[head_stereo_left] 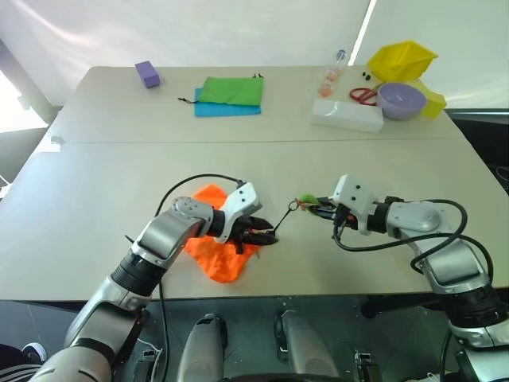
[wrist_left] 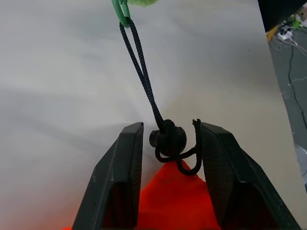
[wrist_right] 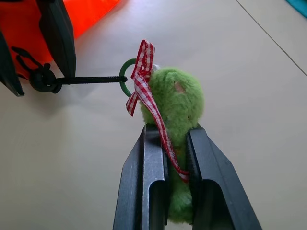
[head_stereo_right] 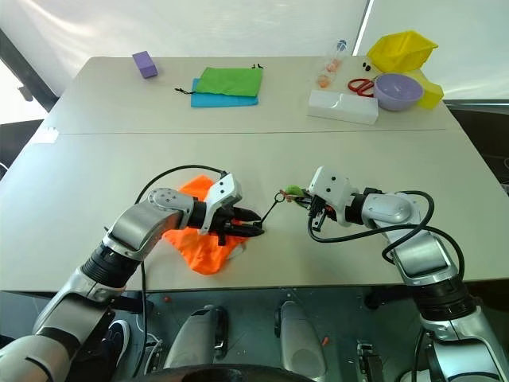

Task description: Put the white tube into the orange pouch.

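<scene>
On the pale bench (head_stereo_left: 95, 183) the crumpled bright orange fabric pouch (head_stereo_left: 219, 251) lies under the released left claw (wrist_left: 168, 143), its black cord stopper between the parted fingers; the right claw (wrist_right: 175, 158) is clenched on the fuzzy green charm (wrist_right: 180, 108)

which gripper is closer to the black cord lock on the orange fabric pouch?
Left. The left gripper straddles the black cord lock at the orange fabric pouch; the right gripper clamps the green plush charm at the cord's far end.
</scene>
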